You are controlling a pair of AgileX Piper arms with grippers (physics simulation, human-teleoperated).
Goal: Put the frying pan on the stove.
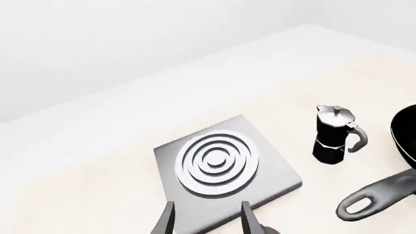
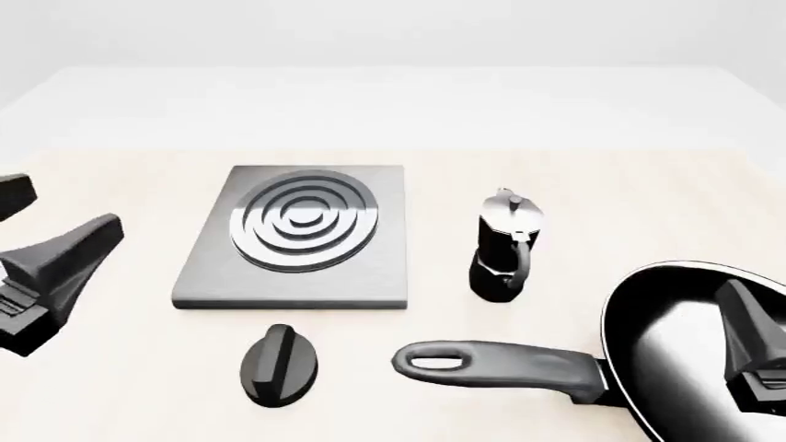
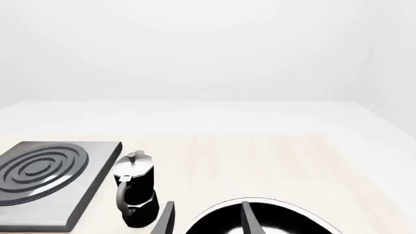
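The frying pan (image 2: pixel 669 354) is glossy black with a pale rim and lies at the front right, its long handle (image 2: pixel 503 362) pointing left. The stove (image 2: pixel 294 235), a grey plate with silver rings, lies left of centre. My left gripper (image 2: pixel 59 226) is open and empty, to the left of the stove. In the left wrist view it (image 1: pixel 208 223) hovers by the stove's (image 1: pixel 221 163) near edge, with the pan handle (image 1: pixel 377 196) off to one side. My right gripper (image 2: pixel 756 336) is open above the pan's bowl. In the right wrist view its fingers (image 3: pixel 249 218) stand over the pan (image 3: pixel 273 219).
A black-and-silver moka pot (image 2: pixel 503 249) stands between the stove and the pan, and also shows in both wrist views (image 1: pixel 334 134) (image 3: pixel 135 191). A black oval knob (image 2: pixel 280 364) lies in front of the stove, left of the handle's loop end.
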